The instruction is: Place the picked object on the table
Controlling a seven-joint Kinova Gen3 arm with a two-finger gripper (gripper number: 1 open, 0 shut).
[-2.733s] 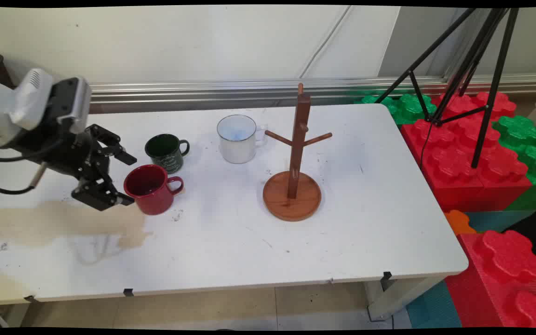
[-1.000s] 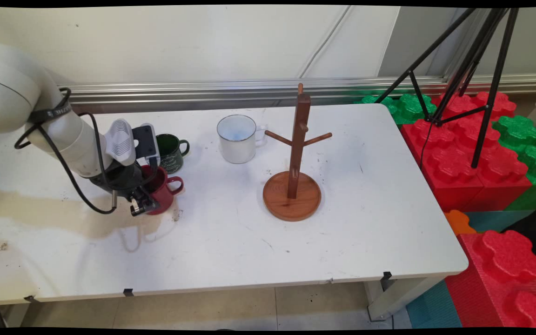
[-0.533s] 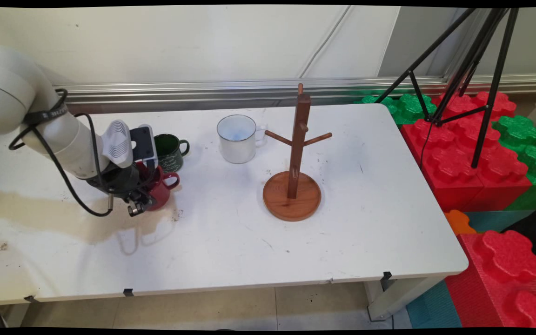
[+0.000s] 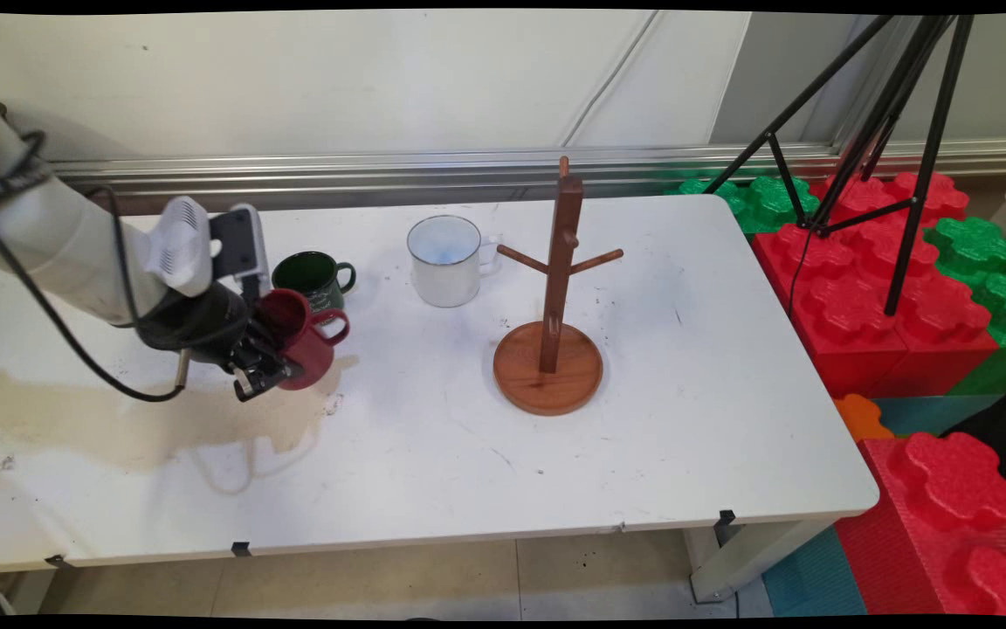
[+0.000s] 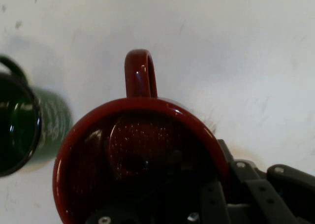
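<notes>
Gripping the red mug [image 4: 300, 339] by its rim, our gripper [image 4: 265, 367] hides part of its left side; green mug [image 4: 311, 278] just behind.

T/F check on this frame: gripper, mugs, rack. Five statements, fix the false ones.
1. The gripper is shut on the red mug. True: one finger is inside the rim, one outside.
2. The red mug stands flat on the table. False: it is tilted and lifted clear, its shadow below it.
3. The green mug hangs on the rack. False: it stands on the table, behind the red mug.
4. The rack's pegs are bare. True.
5. The white mug lies on its side. False: it stands upright, left of the rack.
</notes>
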